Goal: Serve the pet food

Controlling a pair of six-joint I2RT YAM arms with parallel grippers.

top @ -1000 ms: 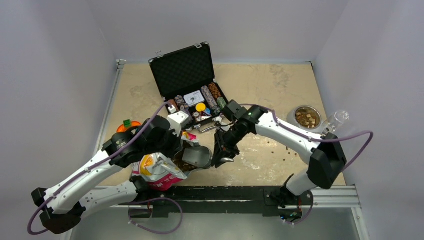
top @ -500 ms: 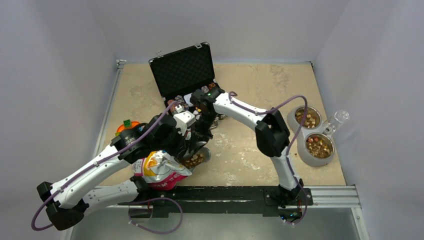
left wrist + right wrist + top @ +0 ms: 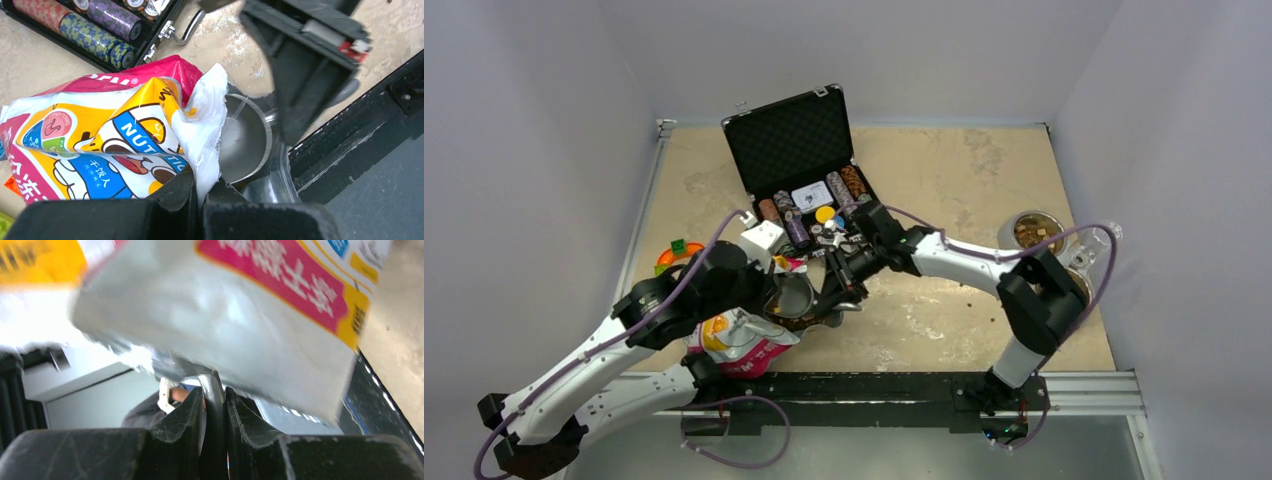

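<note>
The printed pet food bag (image 3: 740, 343) lies at the near middle, mouth toward the right. My left gripper (image 3: 772, 298) is shut on the bag's torn white edge, seen pinched in the left wrist view (image 3: 200, 192). My right gripper (image 3: 832, 292) is shut on the handle of a metal scoop (image 3: 796, 297) at the bag's mouth. The handle sits between its fingers in the right wrist view (image 3: 214, 395), under the bag (image 3: 225, 315). The scoop's inside (image 3: 245, 140) looks bare. Brown kibble (image 3: 804, 322) shows just below the scoop. More kibble fills the metal bowl (image 3: 1036, 234) at the right.
An open black case (image 3: 792, 145) with rows of poker chips (image 3: 844, 190) stands right behind the scoop. A second bowl (image 3: 1079, 285) is partly hidden by the right arm. Orange and green items (image 3: 676, 250) lie at the left. A black rail (image 3: 874, 390) runs along the near edge.
The right arm has swung its elbow out and back again. The scoop has moved left and up to the bag's mouth. The left arm has shifted slightly left with the bag.
</note>
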